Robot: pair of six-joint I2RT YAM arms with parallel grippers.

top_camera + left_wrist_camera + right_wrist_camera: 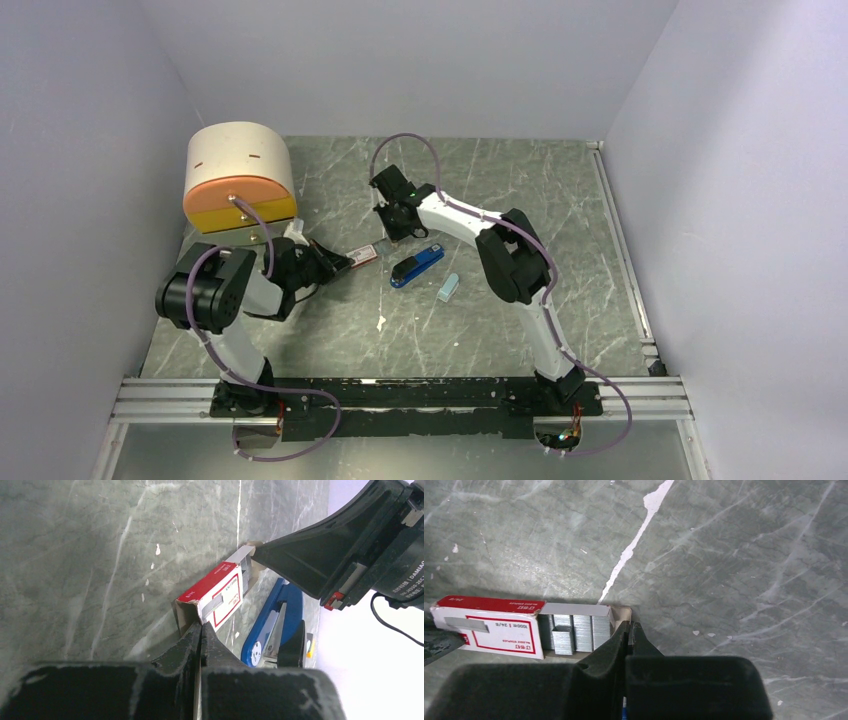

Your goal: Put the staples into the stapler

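The red-and-white staple box (365,255) lies on the table with its inner tray slid partly out. The grey ribbed staples (579,631) show in the open tray beside the sleeve (489,625). My left gripper (201,626) is shut on the sleeve's near end flap; the box (217,592) stretches away from it. My right gripper (630,626) is shut on the tray's tan end flap at the opposite end. In the top view the left gripper (338,262) and right gripper (392,228) flank the box. The blue stapler (417,266) with its black arm lies just right of the box, also in the left wrist view (272,625).
A large cream and orange block (240,180) stands at the back left, close behind the left arm. A small pale-blue piece (448,288) lies right of the stapler. A white scrap (381,322) lies nearer the front. Grey walls enclose the table.
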